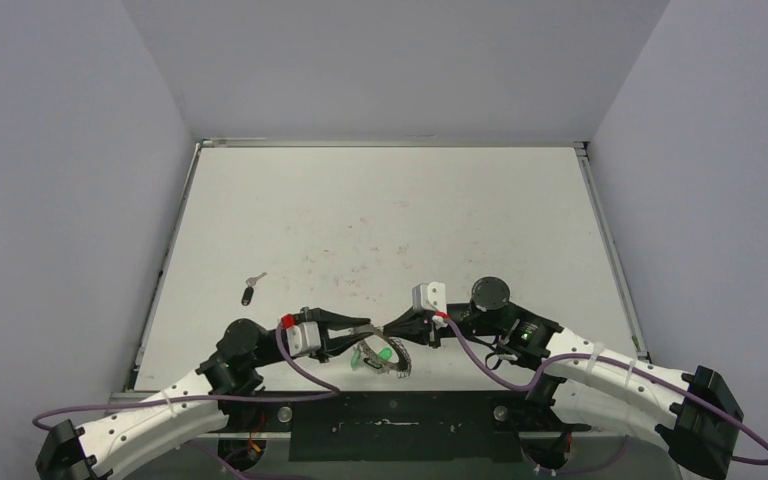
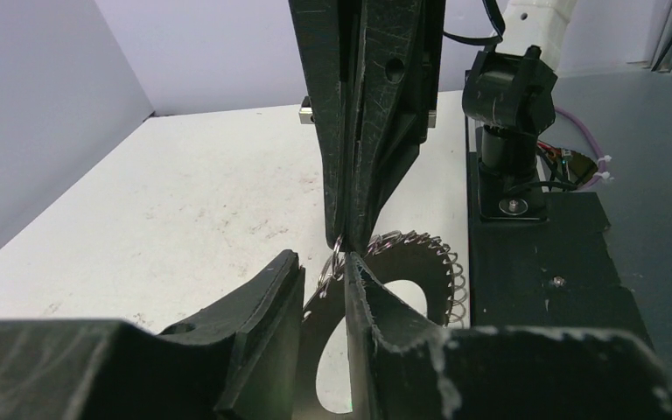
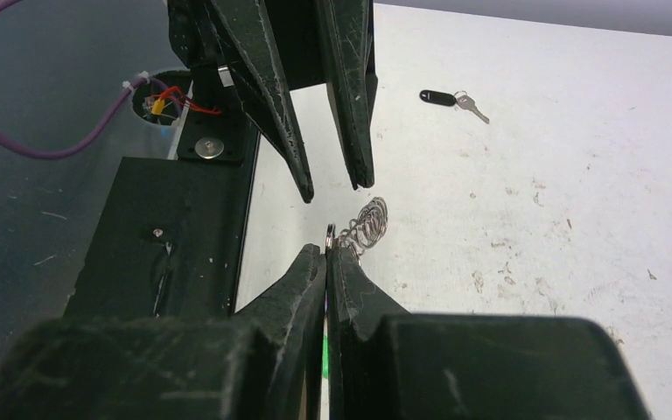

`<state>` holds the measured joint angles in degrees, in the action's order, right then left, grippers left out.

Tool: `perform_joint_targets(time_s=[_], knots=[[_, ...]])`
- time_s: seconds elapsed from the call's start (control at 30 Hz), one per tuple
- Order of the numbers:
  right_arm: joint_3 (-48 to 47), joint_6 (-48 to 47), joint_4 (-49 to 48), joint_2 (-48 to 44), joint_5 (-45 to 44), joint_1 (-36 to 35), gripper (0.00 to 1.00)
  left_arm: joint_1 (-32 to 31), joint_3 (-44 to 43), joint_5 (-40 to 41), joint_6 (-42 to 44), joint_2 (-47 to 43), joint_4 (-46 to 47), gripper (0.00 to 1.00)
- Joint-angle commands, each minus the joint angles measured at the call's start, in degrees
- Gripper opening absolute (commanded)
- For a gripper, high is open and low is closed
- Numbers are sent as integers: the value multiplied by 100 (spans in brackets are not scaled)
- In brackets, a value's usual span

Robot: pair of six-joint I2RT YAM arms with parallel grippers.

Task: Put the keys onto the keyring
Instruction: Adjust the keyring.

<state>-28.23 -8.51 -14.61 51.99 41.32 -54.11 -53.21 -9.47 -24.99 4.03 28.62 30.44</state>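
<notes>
The keyring [image 1: 397,362] hangs just above the table's near edge, pinched at its top rim by my shut right gripper [image 1: 391,328]. A green-headed key [image 1: 385,354] dangles on it. In the right wrist view the closed gripper [image 3: 327,249] clamps the scalloped ring [image 3: 369,220]. My left gripper [image 1: 368,328] faces it tip to tip. Its jaws [image 2: 322,258] stand a little apart, with the ring's rim [image 2: 411,262] in the gap against the right-hand finger. A silver key [image 1: 257,279] with a black tag lies on the table to the left.
The black mounting plate [image 2: 534,280] and the right arm's base [image 2: 507,105] lie close in front of the ring. Grey walls enclose the white table [image 1: 380,210] on three sides. A purple cable [image 3: 44,149] loops by the left arm's base.
</notes>
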Motion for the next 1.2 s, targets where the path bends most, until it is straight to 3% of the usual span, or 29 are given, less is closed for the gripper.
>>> perform_joint_targets(time_s=[0.0,0.13,0.37,0.77,1.17], knots=[[-261,-182,-300,-110,63,-47,0,-31,-120,-226,356,-99,-212,24],[-293,-160,-324,-110,119,-47,0,-37,-180,-427,421,6,-205,29],[-315,-102,-342,-65,273,-56,0,-27,-255,-527,424,340,4,30],[-332,-98,-314,-51,335,-63,0,-30,-361,-449,459,664,278,20],[-366,-130,-243,39,220,-56,0,-31,-498,-592,379,852,459,19]])
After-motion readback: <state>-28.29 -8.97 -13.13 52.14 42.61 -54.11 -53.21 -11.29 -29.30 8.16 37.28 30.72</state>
